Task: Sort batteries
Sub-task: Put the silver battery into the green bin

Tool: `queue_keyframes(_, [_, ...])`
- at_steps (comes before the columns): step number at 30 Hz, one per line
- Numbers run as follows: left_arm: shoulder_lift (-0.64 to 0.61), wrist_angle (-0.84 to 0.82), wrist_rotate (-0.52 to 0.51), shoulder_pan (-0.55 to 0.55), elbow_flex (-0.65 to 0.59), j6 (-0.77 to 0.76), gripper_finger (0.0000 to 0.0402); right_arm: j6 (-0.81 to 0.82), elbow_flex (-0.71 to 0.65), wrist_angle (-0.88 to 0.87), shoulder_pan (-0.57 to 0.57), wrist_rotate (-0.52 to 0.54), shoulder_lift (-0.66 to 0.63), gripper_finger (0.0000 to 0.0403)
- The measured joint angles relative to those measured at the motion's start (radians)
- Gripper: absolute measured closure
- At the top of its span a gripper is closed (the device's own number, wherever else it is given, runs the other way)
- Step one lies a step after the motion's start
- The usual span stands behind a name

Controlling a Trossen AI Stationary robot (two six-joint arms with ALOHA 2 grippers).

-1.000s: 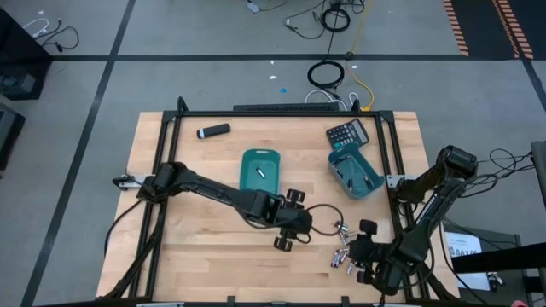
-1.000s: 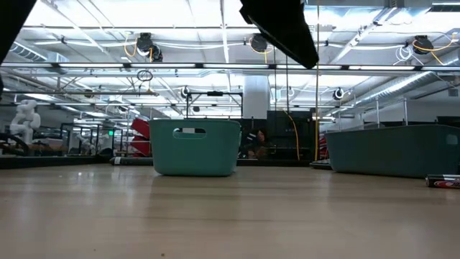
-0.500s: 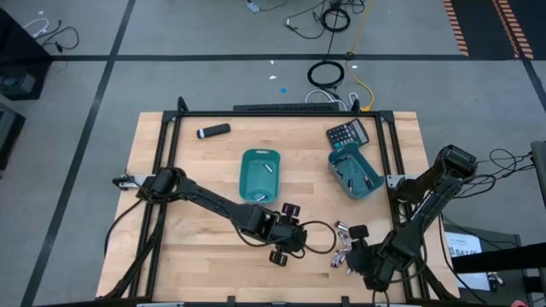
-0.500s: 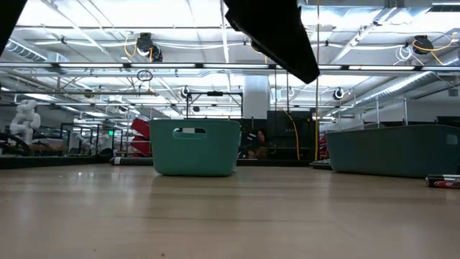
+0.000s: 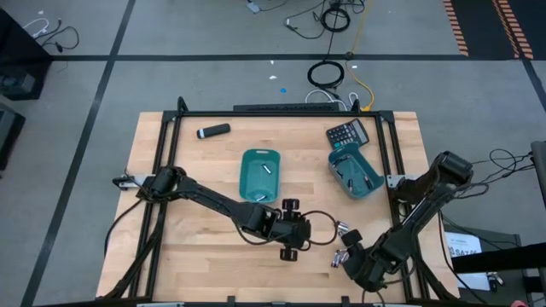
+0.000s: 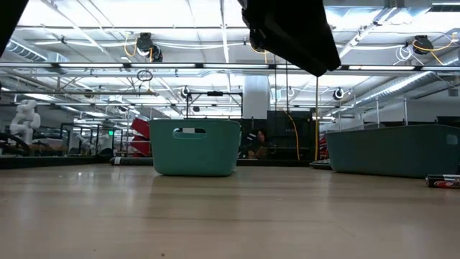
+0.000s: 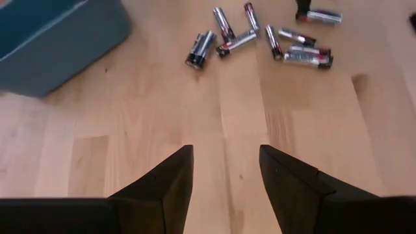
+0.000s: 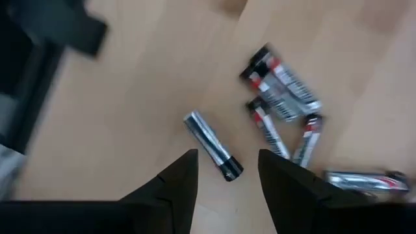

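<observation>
On the wooden table [image 5: 196,153], I see two teal bins: one [image 5: 261,175] mid-table holding two cells, another [image 5: 354,172] near the right edge, beside a calculator [image 5: 347,133]. My left gripper [image 7: 224,170] hovers empty over bare wood near the front edge, fingers parted. My right gripper [image 8: 226,170] hangs at the front right corner, fingers spread, empty. The loose batteries [image 7: 266,40] lie clustered between them.

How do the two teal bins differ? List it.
The middle bin lies square to the table edges; the right bin sits turned at an angle. The middle bin stands alone on bare wood; the right bin lies against the calculator. Both are teal, open-topped, and hold batteries.
</observation>
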Motion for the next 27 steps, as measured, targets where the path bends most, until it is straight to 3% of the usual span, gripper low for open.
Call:
queue_keyframes(5, [0.0, 0.006, -0.073, -0.011, 0.0, -0.1, 0.0215, -0.052, 0.0, 0.001, 0.005, -0.075, 0.099, 0.0252])
queue_keyframes(15, [0.0, 0.003, -0.137, -0.019, 0.0, -0.316, 0.0215, -0.071, 0.003, 0.001, 0.017, -0.075, 0.141, 0.026])
queue_keyframes(27, [0.0, 0.002, -0.138, -0.022, 0.0, -0.418, 0.0215, 0.03, 0.002, 0.0, -0.002, -0.086, 0.143, 0.038])
